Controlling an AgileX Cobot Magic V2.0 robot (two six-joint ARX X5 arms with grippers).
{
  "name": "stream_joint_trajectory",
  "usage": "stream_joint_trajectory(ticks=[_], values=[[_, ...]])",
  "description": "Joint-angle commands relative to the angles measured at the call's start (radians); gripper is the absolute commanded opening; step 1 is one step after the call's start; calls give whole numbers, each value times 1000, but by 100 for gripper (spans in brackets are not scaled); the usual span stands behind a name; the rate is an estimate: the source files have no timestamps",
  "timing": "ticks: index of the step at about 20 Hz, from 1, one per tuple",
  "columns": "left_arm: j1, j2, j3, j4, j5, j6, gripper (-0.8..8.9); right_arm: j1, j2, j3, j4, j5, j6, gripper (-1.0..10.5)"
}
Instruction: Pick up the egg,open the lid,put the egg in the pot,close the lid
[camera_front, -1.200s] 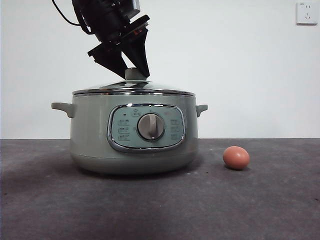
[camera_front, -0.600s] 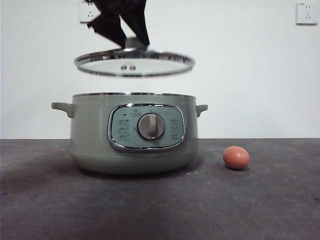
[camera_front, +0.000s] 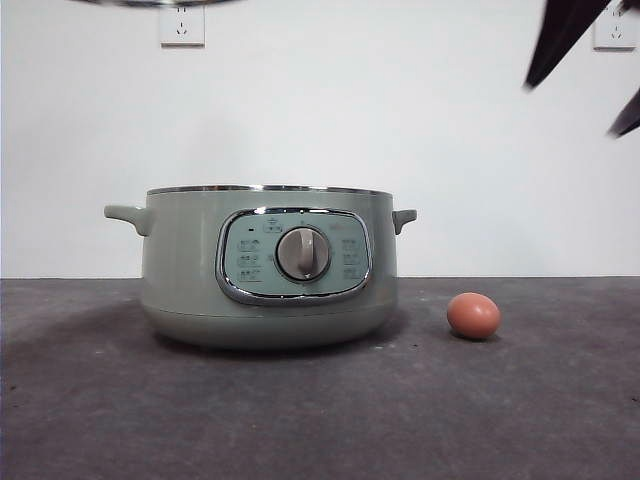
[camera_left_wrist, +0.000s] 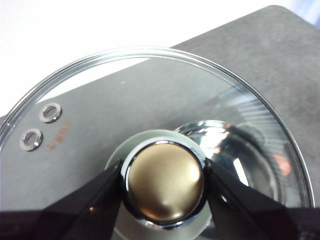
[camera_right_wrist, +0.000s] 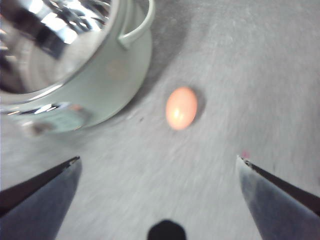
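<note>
the pot (camera_front: 268, 268) sits uncovered at the centre left of the front view, on the dark table (camera_front: 320, 420), its dial facing the camera. the egg (camera_front: 473, 315) lies on the table just to the right of the pot, apart from it, at the lower right of the frame. the lid (camera_left_wrist: 150, 130) is off the pot: only a thin sliver of its rim shows at the top left edge of the front view. in the left wrist view the left gripper (camera_left_wrist: 162, 182) has its jaws clamped on the lid's round knob. the right gripper (camera_right_wrist: 157, 162) has its jaws spread wide, hanging above the egg; its dark tips show at the upper right corner of the front view. a wall socket (camera_front: 181, 25) sits at the upper left.
</note>
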Motion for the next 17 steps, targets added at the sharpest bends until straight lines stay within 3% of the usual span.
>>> stream_joint_trajectory(ticks=[1,7,17], values=[[50,-37,12,-26,11,31,-8,39,91,4,72,36,7,623],[106,-166,-110,-44,11,35,-8,113,319,4,241,154,6,623],[108,-534,-614,43,-32,35,-8,116,521,4,386,188,7,622]])
